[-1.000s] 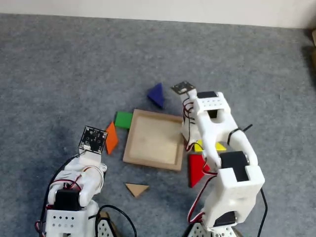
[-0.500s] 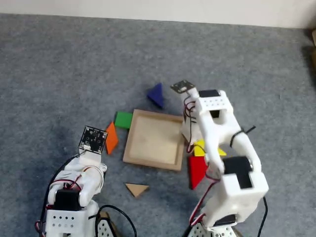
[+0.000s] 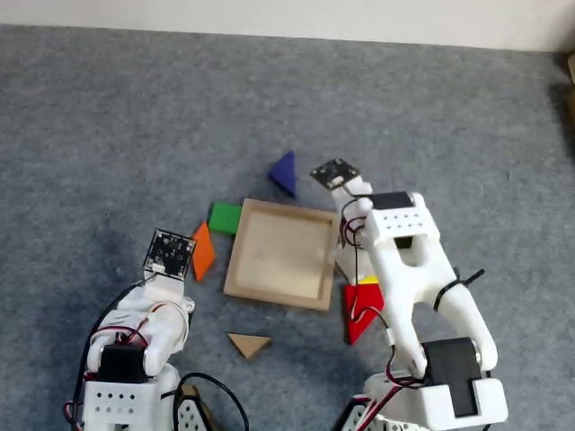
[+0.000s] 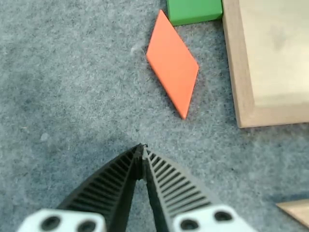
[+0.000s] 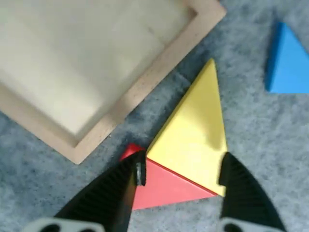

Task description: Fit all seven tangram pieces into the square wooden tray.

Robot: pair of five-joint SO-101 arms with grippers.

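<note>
Seven pieces lie outside the one tray [image 3: 274, 297]: navy [image 3: 284, 172], blue [image 5: 287, 60], yellow [image 5: 193, 135], red [image 3: 353, 321] and tan [image 3: 249, 344] triangles, one green square [image 3: 225, 217], one orange rhomboid [image 3: 203, 250]; right hand [image 5: 182, 162] spread astride yellow, left hand [image 4: 142, 150] pinched together near orange.

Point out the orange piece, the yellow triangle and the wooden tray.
orange piece [image 4: 172, 63], left wrist view, middle of its face.
yellow triangle [image 5: 193, 140], right wrist view, middle of its face.
wooden tray [image 4: 239, 63], left wrist view, on its rim.

Wooden tray [image 4: 237, 67] lies flat; beside it, yellow triangle [image 5: 193, 135] touches red triangle [image 5: 166, 188]
</note>
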